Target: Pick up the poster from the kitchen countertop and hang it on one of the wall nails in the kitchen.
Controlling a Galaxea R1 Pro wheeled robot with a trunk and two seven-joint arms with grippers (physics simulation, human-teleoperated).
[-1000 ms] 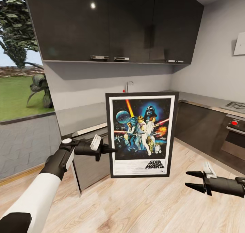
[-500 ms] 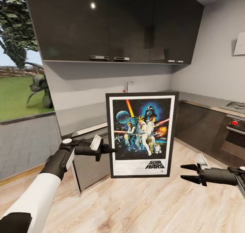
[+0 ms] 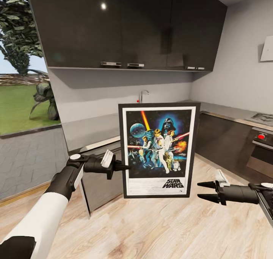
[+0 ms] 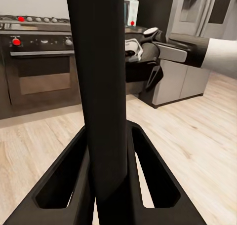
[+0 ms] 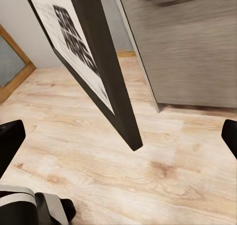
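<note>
A: Head view: the poster (image 3: pixel 158 150) hangs upright, long axis vertical, off the counter (image 3: pixel 223 111). The left pincer (image 3: pixel 122 167) pinches its nine o'clock edge. "STAR WARS" reads at the bottom.

B: The right pincer (image 3: pixel 201 191) is spread, with the poster at its ten o'clock.

A: Left wrist: fingers (image 4: pixel 64 185) clamp the frame.

B: Right wrist: the frame corner (image 5: pixel 131 136) floats between spread tips.
</note>
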